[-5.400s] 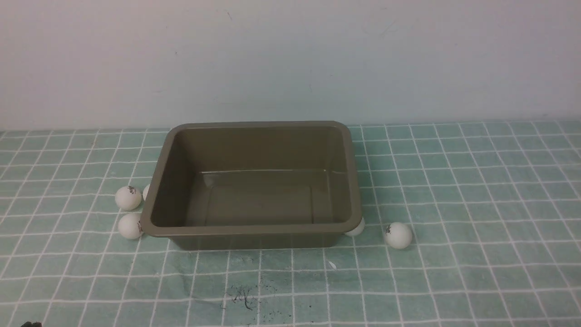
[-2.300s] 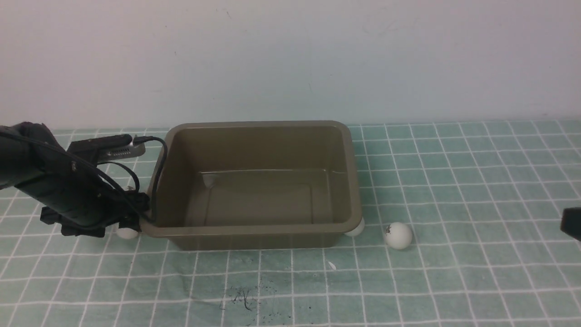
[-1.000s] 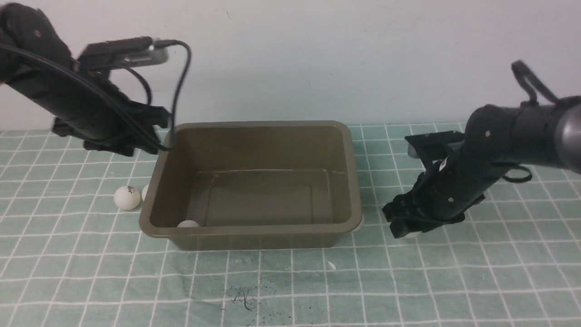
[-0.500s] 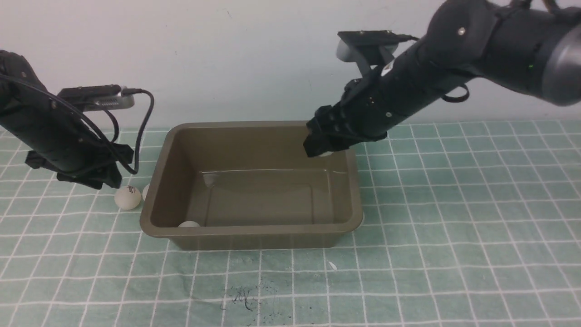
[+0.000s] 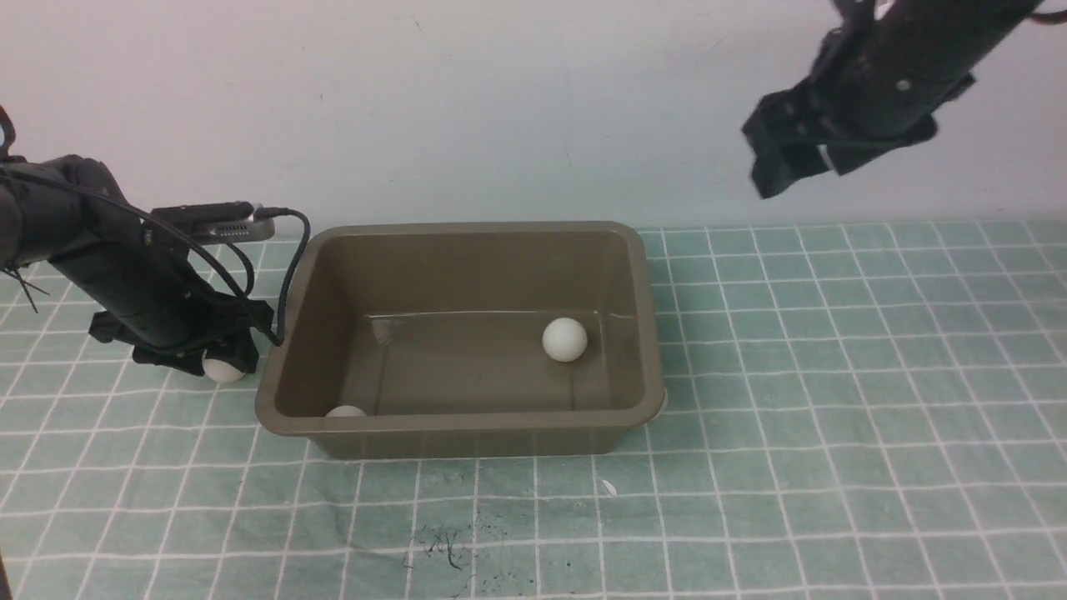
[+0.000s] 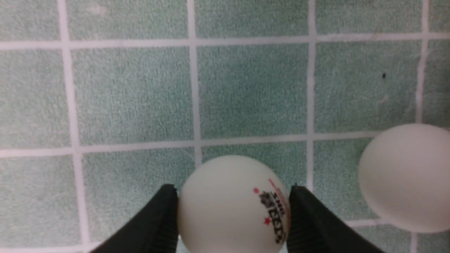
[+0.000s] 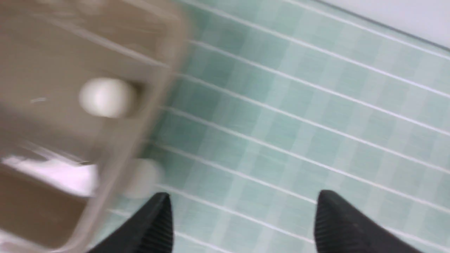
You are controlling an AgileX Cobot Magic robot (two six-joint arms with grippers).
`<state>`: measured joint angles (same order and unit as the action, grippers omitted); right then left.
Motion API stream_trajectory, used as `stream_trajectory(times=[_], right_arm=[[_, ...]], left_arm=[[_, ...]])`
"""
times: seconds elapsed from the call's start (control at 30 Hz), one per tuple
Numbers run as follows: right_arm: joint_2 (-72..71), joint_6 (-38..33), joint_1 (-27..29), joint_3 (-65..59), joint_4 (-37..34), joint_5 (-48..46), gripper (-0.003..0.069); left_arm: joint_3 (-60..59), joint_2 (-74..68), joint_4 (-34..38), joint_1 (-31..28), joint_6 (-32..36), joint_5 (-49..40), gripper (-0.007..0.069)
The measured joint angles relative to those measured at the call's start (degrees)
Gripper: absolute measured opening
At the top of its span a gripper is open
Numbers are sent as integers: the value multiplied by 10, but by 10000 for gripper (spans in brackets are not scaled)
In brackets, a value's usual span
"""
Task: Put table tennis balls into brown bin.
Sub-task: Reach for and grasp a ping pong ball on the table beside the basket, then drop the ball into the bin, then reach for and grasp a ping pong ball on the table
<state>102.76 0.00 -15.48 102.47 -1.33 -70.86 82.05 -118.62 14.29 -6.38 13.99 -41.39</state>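
At the lower edge of the front view, the counter (image 5: 750,517), covered by a green cloth with a white grid, shows a dark smudge (image 5: 442,546). Behind it stands the rectangular olive-brown plastic bin (image 5: 467,433) with rounded corners and a rolled rim. Inside, against the near wall at the lower left of the bin floor, lies ball 1 (image 5: 345,411), a small matte white plastic table tennis ball. Outside on the cloth, just beside the bin's lower right corner, lies ball 2 (image 7: 140,175), which is blurred.

Left of the bin, the left pincer (image 6: 232,188) sits at counter level, clenched on ball 3 (image 6: 232,211). Both black fingers (image 6: 154,225) touch its sides at the widest point, and its dark logo faces the wrist camera. Just beside it, apart from the fingers, lies ball 4 (image 6: 407,175). Farther back, ball 5 (image 5: 564,340) rests inside the bin, right of centre. At the upper right of the frame, the right pincer (image 5: 788,169) hangs high above the counter, released, with nothing between its spread fingers.

Handling: the balls are judged very light, stiff, smooth and free-rolling. Grip across the full diameter with modest force, because an off-centre pinch is likely to squirt the ball away. Approach ball 2 from the side away from the bin wall.
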Motion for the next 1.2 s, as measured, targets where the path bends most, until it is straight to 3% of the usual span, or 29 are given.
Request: stream_trajectory(times=[0.13,0.3,0.33,0.47,0.57,0.8,0.87,1.03,1.2], right_arm=[[-10,5,36,-71,-16,0,407],[-6,-7,46,-183,-102,78,398],[2,-28,45,-213,-154,128,398],[38,-105,34,-242,-245,187,424],[66,-141,31,-243,-293,200,448],[133,-206,29,-245,-395,217,501],[138,-218,28,-245,-408,222,503],[149,-231,16,-245,-430,237,504],[172,-232,-1,-245,-435,261,504]], left_arm=[[42,39,-6,0,0,-61,353],[89,92,36,4,12,-120,353],[104,105,64,13,43,-135,353],[114,109,101,44,106,-141,353],[114,96,108,69,120,-141,355],[114,61,109,104,115,-140,587],[114,61,102,99,100,-135,615],[114,61,74,74,53,-133,601],[114,61,61,32,29,-133,498]])
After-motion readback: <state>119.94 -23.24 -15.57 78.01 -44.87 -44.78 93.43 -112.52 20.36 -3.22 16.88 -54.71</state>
